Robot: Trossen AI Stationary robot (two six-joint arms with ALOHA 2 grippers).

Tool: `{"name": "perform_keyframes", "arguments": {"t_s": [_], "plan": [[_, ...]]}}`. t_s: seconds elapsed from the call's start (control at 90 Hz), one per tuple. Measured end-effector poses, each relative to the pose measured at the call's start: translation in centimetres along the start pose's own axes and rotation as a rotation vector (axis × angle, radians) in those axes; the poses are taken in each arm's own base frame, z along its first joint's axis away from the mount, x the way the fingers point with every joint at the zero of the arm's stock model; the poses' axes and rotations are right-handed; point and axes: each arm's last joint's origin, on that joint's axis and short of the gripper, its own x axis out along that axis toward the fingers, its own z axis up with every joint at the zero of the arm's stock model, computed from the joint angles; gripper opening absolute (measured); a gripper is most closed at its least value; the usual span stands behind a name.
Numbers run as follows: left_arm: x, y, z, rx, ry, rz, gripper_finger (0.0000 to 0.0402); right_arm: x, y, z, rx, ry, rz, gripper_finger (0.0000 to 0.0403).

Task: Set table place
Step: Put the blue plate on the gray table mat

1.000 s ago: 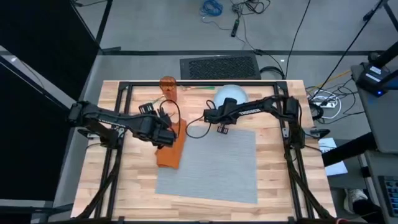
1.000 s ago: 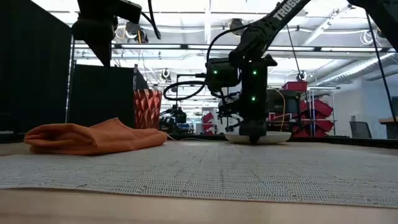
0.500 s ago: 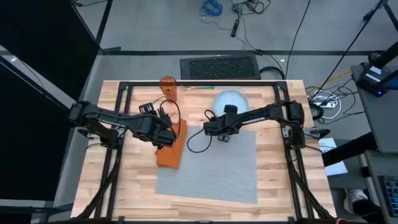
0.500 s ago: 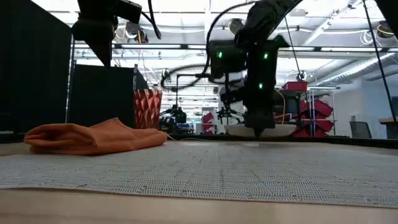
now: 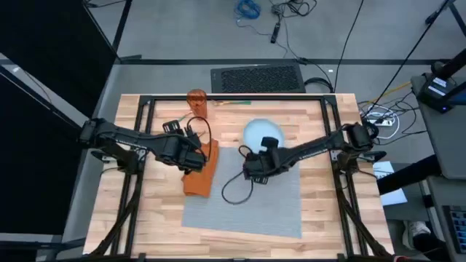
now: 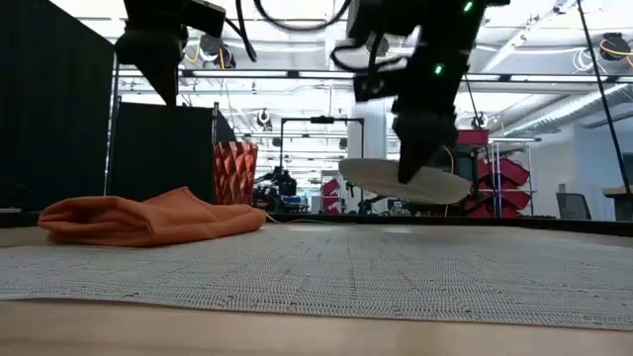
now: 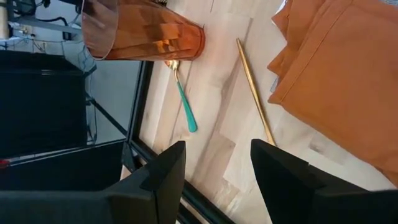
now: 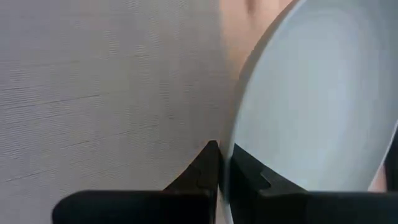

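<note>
The round pale blue-white plate [image 5: 259,134] hangs above the far edge of the grey placemat [image 5: 247,196], and my right gripper [image 5: 263,161] is shut on it. The low view shows the plate [image 6: 407,182] tilted and clear of the mat. My left gripper [image 5: 191,156] hovers open and high above the far part of the folded orange napkin [image 5: 201,172], which lies along the placemat's left edge. Its wrist view looks down on the napkin [image 7: 336,68] and the bare table [image 7: 217,124]. My right gripper pinches the plate's rim [image 8: 231,140] between its two fingers, on the plate's side toward the table's near edge. The fingers [image 6: 415,163] come down at it from above. The plate is lifted clear and tilted.
An orange faceted cup [image 5: 196,99] stands at the far left of the table. Beside it lie a teal-handled spoon [image 7: 185,106] and a thin gold utensil [image 7: 254,90]. A black metal frame [image 5: 145,109] edges the tabletop.
My right gripper has moved toward the table's near edge and upward, carrying the plate with it. The plate has left the table at the far side, now hangs tilted over the placemat's far edge, and its rim stays in the shut fingers.
</note>
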Motion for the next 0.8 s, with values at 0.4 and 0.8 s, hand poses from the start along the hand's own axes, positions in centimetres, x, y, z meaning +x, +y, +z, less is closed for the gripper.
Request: {"name": "perform_keyframes", "arguments": {"t_s": [0.4,0.8], "plan": [[0.0,0.0,0.0,-0.003,0.0,0.0,0.0169,-4.7,5.8,-0.3,-0.04,-0.124,0.232,0.0],[0.0,-0.1,0.0,-0.007,-0.003,-0.001,0.0169,-2.0,11.1,-0.2,-0.161,-0.036,0.308,0.0]]}}
